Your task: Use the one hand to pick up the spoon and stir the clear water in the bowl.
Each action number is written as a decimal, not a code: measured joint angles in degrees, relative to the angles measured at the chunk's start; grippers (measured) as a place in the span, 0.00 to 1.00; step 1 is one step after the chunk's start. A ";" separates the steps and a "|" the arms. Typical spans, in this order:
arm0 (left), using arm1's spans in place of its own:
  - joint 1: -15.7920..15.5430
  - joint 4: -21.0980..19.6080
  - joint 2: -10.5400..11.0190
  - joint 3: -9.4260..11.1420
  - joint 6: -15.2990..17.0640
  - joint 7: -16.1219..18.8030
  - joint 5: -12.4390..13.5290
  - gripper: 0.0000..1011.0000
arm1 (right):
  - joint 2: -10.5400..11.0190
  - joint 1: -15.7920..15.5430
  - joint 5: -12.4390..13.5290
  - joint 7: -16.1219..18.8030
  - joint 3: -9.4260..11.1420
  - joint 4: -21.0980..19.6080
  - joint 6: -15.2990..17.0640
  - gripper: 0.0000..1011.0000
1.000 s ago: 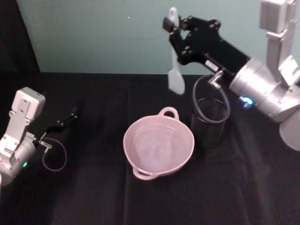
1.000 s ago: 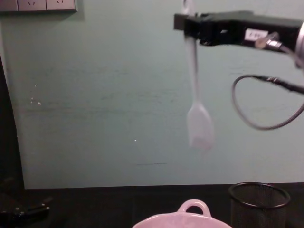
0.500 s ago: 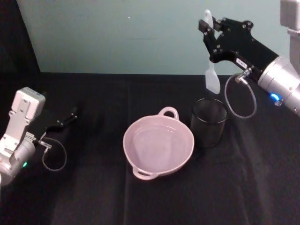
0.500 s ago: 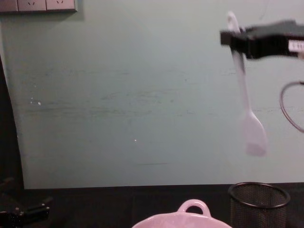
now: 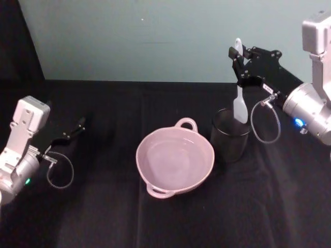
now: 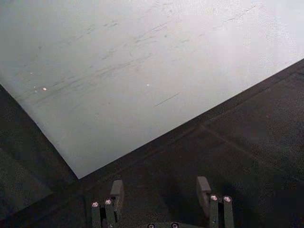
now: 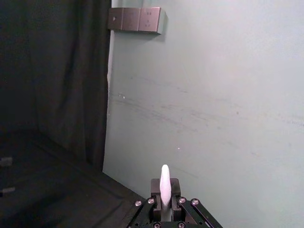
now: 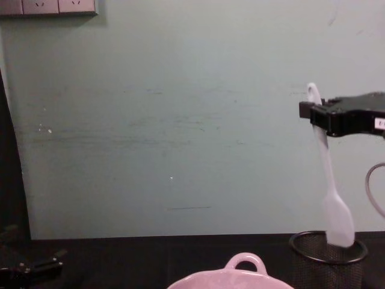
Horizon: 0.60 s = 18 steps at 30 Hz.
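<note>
The pale pink round bowl (image 5: 175, 160) sits centre on the black surface (image 5: 103, 217). The left gripper (image 6: 160, 190) rests low beside it, jaws apart. Farther back, the right gripper (image 5: 239, 62), jaws clamped on the long white plastic spoon (image 5: 239, 98), dangles its head into the black wire-mesh cup (image 5: 230, 135).

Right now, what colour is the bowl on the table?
Pale pink. The bowl shows best in the head view, against the black cloth.

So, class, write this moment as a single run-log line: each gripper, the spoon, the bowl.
right gripper: shut on spoon, head at mesh cup rim | left gripper: open, parked low at left | bowl: on table, water stirred
</note>
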 joint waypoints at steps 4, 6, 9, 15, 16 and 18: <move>0.00 0.00 0.00 0.00 0.00 0.00 0.00 1.00 | -1.51 -0.22 1.83 0.47 0.62 1.99 -1.29 0.12; 0.00 0.00 0.00 0.00 0.00 0.00 0.00 1.00 | -2.15 -0.34 2.82 0.66 0.93 2.79 -1.83 0.12; 0.00 0.00 0.00 0.00 0.00 0.00 0.00 1.00 | -3.54 -0.58 4.90 0.78 1.60 4.54 -2.80 0.12; 0.00 0.00 0.00 0.00 0.00 0.00 0.00 1.00 | -6.14 -0.96 10.02 1.04 3.10 8.49 -4.07 0.12; 0.00 0.00 0.00 0.00 0.00 0.00 0.00 1.00 | -6.14 -0.96 10.02 1.04 3.10 8.49 -4.07 0.12; 0.00 0.00 0.00 0.00 0.00 0.00 0.00 1.00 | -7.14 -1.22 12.64 1.11 3.93 10.16 -4.71 0.12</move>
